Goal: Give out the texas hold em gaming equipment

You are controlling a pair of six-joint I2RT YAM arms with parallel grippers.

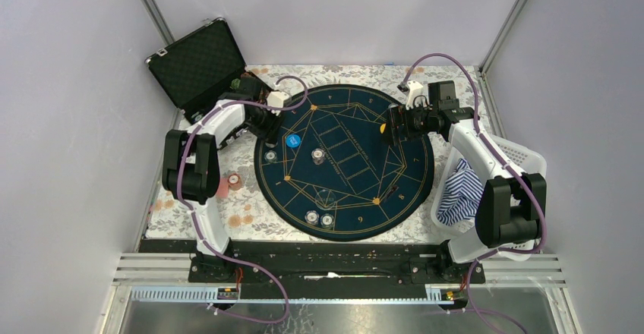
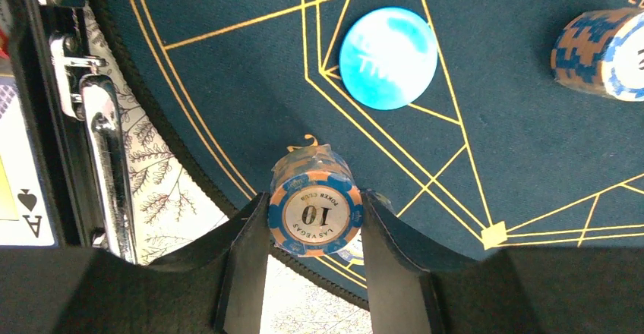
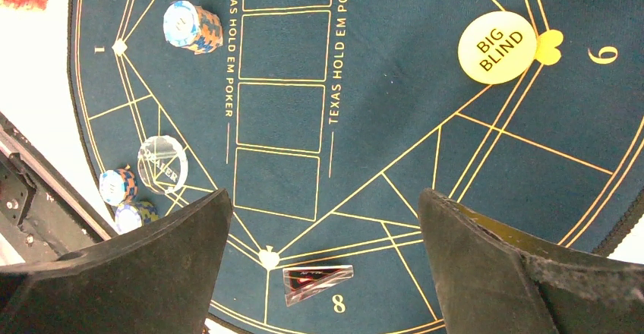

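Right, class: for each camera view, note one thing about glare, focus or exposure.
Left wrist: glare washes out the lettering on the blue disc; the orange chip stack is sharp. Right wrist: top-left corner overexposed, yellow disc crisp. Top external: even light, little shadow.

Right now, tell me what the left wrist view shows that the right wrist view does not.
Left wrist only: the left gripper shut on an orange chip stack, a blue disc, the black case. Right wrist only: the open right gripper, the yellow Big Blind disc, a clear dealer disc. Both: the dark blue poker mat.
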